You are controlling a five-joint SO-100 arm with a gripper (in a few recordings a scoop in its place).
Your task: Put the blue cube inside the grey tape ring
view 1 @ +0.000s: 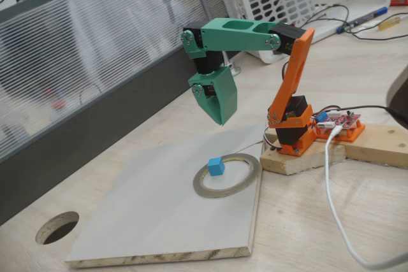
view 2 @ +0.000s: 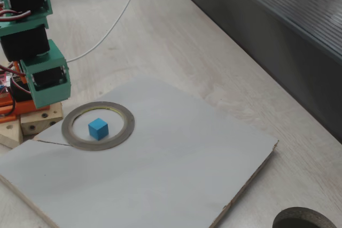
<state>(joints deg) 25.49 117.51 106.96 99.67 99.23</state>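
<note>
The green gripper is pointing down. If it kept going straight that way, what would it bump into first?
Probably the pale grey board: the green gripper points down at bare board just behind the flat grey tape ring. The small sky-blue cube inside the ring sits nearer the camera. Depth is hard to judge, so the ring's far edge is possible.

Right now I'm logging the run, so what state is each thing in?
Blue cube: lying flat inside the ring, free of the gripper.
Tape ring: flat on the white board, around the cube.
Gripper: raised above the board, holding nothing; open or shut, cannot tell.
White board: flat on the table.
</note>
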